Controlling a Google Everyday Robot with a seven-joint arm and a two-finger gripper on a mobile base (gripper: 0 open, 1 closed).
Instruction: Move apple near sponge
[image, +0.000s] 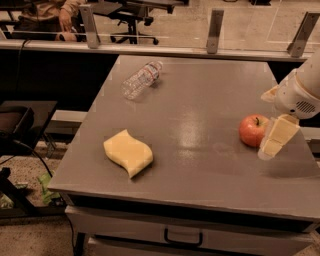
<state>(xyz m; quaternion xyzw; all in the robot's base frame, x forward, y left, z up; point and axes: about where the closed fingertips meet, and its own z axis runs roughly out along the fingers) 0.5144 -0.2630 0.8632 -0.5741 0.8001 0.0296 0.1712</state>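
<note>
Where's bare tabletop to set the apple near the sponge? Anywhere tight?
The widest bare patch is the middle of the table, between the sponge and the apple, nearer the camera than the bottle. The front strip just picture-right of the sponge is also bare. It is tight only at the picture's right edge, where the gripper sits close beside the apple.

This looks like an office used as a robot lab. A low glass partition on 3 metal posts runs behind a grey table. Beyond it are a wheeled office chair and 1 seated person. The table has a drawer handle below its top. At left, a cable hangs toward the speckled floor. The robot's gripper hangs at the table's right edge, just right of an apple.
</note>
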